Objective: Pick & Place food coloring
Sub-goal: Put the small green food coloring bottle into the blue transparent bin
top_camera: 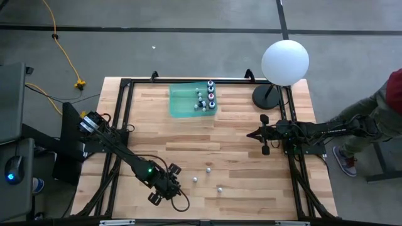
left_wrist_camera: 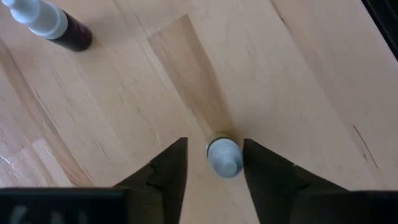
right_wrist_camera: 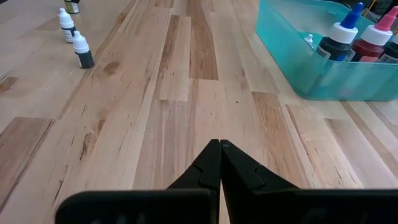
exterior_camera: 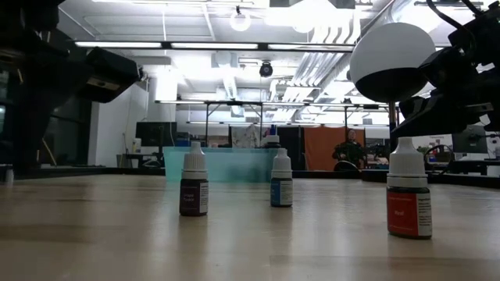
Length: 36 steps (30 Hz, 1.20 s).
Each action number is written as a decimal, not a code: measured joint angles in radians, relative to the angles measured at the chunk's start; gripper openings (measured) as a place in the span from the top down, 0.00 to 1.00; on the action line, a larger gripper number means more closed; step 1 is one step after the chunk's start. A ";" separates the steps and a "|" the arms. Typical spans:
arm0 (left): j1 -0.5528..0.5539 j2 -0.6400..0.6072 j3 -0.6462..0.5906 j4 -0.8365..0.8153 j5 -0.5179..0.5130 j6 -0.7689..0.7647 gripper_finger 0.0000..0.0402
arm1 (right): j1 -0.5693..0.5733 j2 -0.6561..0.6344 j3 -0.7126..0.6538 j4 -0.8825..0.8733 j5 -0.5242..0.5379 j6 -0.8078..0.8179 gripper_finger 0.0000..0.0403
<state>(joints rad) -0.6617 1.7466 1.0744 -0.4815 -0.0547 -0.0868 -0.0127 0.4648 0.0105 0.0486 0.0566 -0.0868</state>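
One camera hangs high overhead, looking straight down on the whole worktop (top_camera: 239, 135) and both arms. Another sits at worktop level, close to three small bottles, facing level across the wood into the room behind. The left wrist camera looks steeply down, very near the boards, past its own left tool (left_wrist_camera: 214, 171), with one bottle cap (left_wrist_camera: 223, 155) between the fingers. The right wrist camera looks forward and low along the worktop past its right tool (right_wrist_camera: 219, 163). It shares the teal bin (right_wrist_camera: 311, 68) with the overhead view (top_camera: 182, 103) and the level view (exterior_camera: 234, 165).
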 joint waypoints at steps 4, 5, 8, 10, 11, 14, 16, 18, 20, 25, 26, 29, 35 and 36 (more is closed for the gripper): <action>0.000 0.000 0.000 -0.005 0.000 0.000 0.71 | 0.000 0.000 0.000 0.000 0.000 0.000 1.00; 0.000 0.000 0.000 -0.010 0.000 0.000 0.73 | 0.000 0.000 0.000 0.000 0.000 0.000 1.00; 0.000 0.000 0.000 -0.014 0.001 0.000 0.79 | 0.000 0.000 0.000 0.000 0.000 0.000 1.00; 0.000 -0.001 0.000 -0.014 0.001 0.000 0.83 | 0.000 0.000 0.000 0.000 0.000 0.000 1.00; 0.000 -0.001 0.000 -0.014 0.001 0.000 0.85 | 0.000 0.000 0.000 0.000 0.000 0.000 1.00; 0.001 -0.008 0.001 -0.018 0.023 -0.001 0.90 | 0.000 0.000 0.000 0.000 0.000 0.000 1.00; 0.001 -0.009 0.019 -0.033 0.035 0.000 0.90 | 0.000 0.000 0.000 0.000 0.000 0.000 1.00; 0.008 -0.028 0.040 -0.060 0.041 0.001 0.90 | 0.000 0.000 0.000 0.000 0.000 0.000 1.00; 0.011 -0.053 0.063 -0.078 0.037 0.001 0.89 | 0.000 0.000 0.000 0.000 0.000 0.000 1.00; 0.039 -0.132 0.106 -0.143 -0.025 0.004 0.89 | 0.000 0.000 0.000 0.001 0.000 0.000 1.00; 0.046 -0.151 0.113 -0.153 -0.031 0.004 0.89 | 0.000 0.000 0.000 0.000 0.000 0.000 1.00; 0.073 -0.202 0.121 -0.182 -0.034 0.002 0.89 | 0.000 0.000 0.000 -0.002 0.000 0.000 1.00; 0.178 -0.287 0.122 -0.247 -0.035 -0.105 0.89 | 0.000 0.000 0.000 0.000 0.000 0.000 1.00; 0.206 -0.295 0.122 -0.247 -0.036 -0.141 0.89 | 0.000 0.000 0.000 0.000 0.000 0.000 1.00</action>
<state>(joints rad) -0.4560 1.4515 1.1963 -0.7289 -0.0906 -0.2281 -0.0125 0.4648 0.0101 0.0485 0.0563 -0.0868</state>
